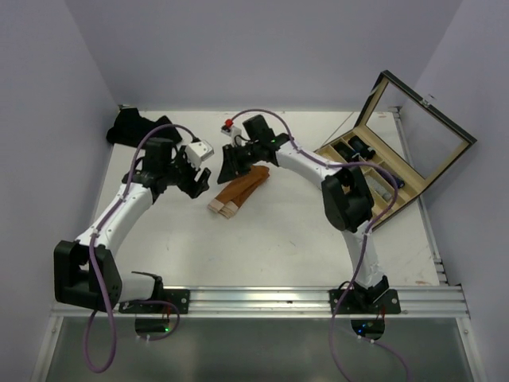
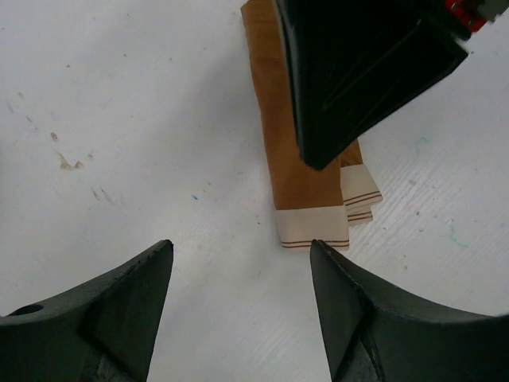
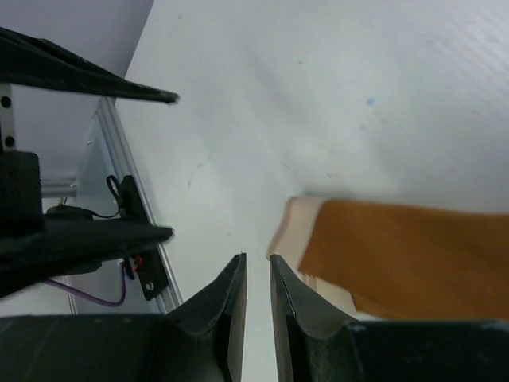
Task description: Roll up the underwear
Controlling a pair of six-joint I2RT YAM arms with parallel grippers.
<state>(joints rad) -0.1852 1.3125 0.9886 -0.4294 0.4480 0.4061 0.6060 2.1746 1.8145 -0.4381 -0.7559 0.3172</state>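
Locate the underwear point(image 1: 241, 191) at mid-table point(image 1: 302, 239), folded into a long flat strip, cream waistband at the near end; treat as light, limp and prone to unfolding if dragged; pinch all layers at the waistband edge; note left gripper point(image 2: 238, 247) spread wide, empty, near that end; note right gripper point(image 3: 257, 259) near the waistband end, jaws a narrow slit apart, holding nothing.
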